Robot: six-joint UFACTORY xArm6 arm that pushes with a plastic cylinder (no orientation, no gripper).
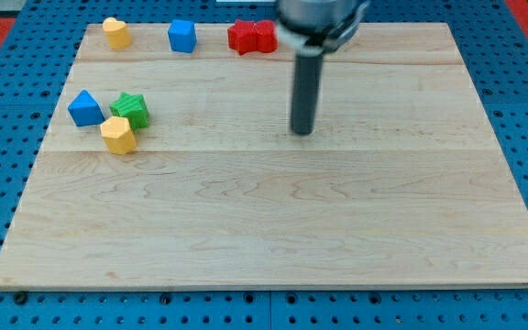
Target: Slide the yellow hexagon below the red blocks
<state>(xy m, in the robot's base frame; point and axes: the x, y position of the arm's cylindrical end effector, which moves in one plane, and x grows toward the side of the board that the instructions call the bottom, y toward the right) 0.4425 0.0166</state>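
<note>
1. Wooden board (273,229) lies on a blue perforated bench; the grain runs across the view and the middle of the board is bare.
2. I carry no gripper. My arm ends in a dark rod, and my tip (302,132) rests on the board a little above centre, touching no block.
3. Task item: the yellow hexagon (118,135) sits near the view's left edge, just beside the green block (132,109) and near the blue triangular block (84,108). Whether it touches the green one I cannot tell.
4. Reference: the red blocks (251,37) stand as a pair at the view's top, up and to the left of my tip, partly hidden by my arm.
5. Others noted: a second yellow block (115,32), rounded in outline, and a blue cube (181,37), both along the top.
6. Judgement on stage: the push has not begun; the hexagon is well apart from my tip and from its goal.
7. Judgement on next move: I should travel to the hexagon's left side, passing below it to avoid the green block, then push rightward until it stands beneath the reds.
</note>
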